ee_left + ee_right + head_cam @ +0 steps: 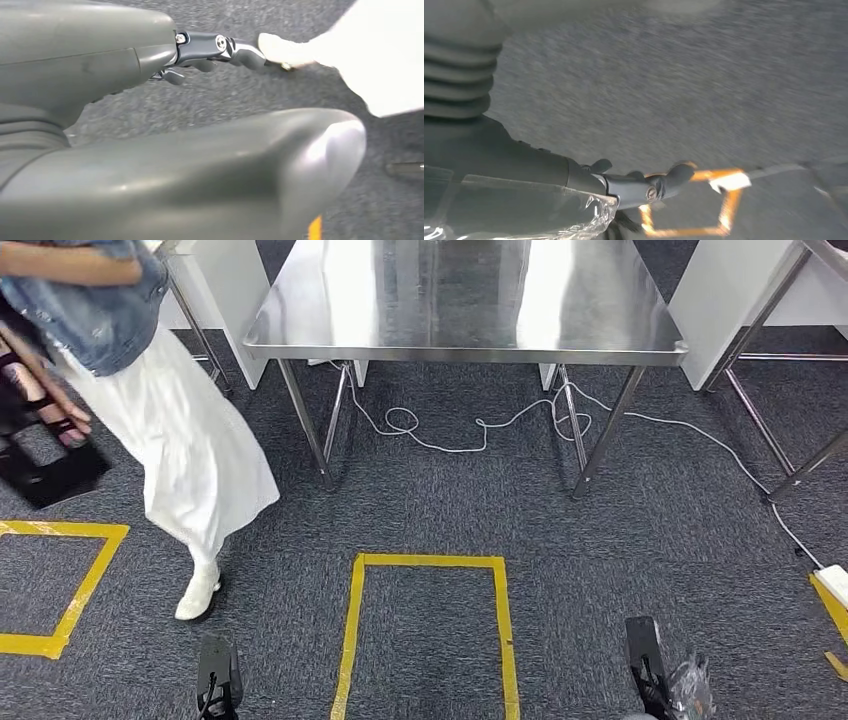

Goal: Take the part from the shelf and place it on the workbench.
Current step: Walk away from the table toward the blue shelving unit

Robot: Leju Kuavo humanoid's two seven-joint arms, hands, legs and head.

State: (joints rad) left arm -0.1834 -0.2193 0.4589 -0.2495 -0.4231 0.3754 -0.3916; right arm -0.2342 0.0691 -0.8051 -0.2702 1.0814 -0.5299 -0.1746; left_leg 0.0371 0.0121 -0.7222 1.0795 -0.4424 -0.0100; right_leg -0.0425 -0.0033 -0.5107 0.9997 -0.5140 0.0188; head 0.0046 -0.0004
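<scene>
Dark grey carpet fills the head view, marked with yellow tape (352,630) squares, and the steel workbench (460,335) stands across the upper middle of the frame. The clear crinkled plastic at the lower right edge is a loose cover on the right hand (655,670), and no part is seen held; in the right wrist view the plastic is wrapped over the hand and wrist housing, behind the fingers. The bench lies straight ahead of that hand, up-frame and a little to the left, well apart, and the part has still to be taken before it can be carried there. The left hand (218,675) hangs at the lower left, nothing in it, fingers apart by the left wrist view. A person (190,455) in a white skirt stands at the left, near that hand, with a white cable (450,440) trailing under the bench.
</scene>
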